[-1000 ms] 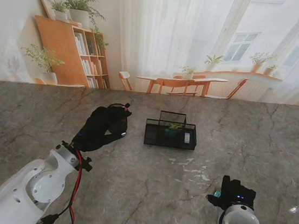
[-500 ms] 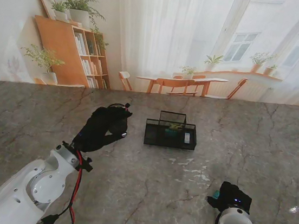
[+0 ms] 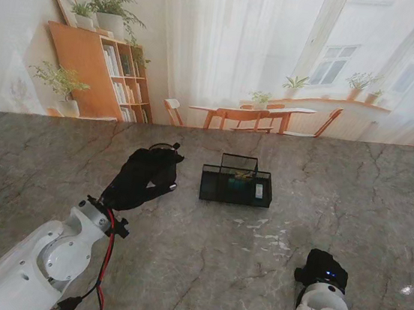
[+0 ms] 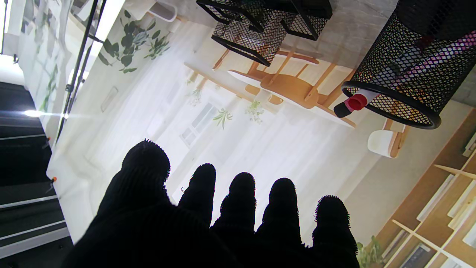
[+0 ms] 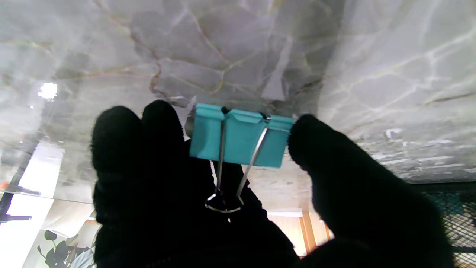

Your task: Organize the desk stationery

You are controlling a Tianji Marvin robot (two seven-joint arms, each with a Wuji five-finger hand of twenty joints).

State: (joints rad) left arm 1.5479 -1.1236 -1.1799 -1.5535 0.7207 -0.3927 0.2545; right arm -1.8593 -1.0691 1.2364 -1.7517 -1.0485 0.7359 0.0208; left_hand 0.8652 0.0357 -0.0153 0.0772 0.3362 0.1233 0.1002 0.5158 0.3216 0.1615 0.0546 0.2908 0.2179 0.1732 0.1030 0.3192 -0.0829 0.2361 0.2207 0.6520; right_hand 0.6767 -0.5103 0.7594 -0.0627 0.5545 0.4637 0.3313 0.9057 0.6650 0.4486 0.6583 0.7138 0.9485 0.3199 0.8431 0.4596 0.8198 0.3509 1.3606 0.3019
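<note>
Item 1: marble tabletop [image 3: 201, 268], grey, veined.

Item 2: black mesh organiser [image 3: 236, 186], at centre, a little toward 12 o'clock; several compartments, contents too small for me to name.

Item 3: round mesh pen cup [image 4: 403, 74], seen by my left wrist camera, with a red-capped marker [image 4: 353, 103] jutting from its rim.

Item 4: my left hand [image 3: 144, 177], at 9 o'clock of the organiser, just beside it; its fingers [image 4: 241, 193] are spread and hold nothing.

Item 5: my right hand [image 3: 323, 269], at 5 o'clock on the tabletop, well apart from the organiser; fingers [image 5: 156, 123] and thumb clamped on a teal binder clip [image 5: 240, 136], wire handles pointing toward the palm.
</note>
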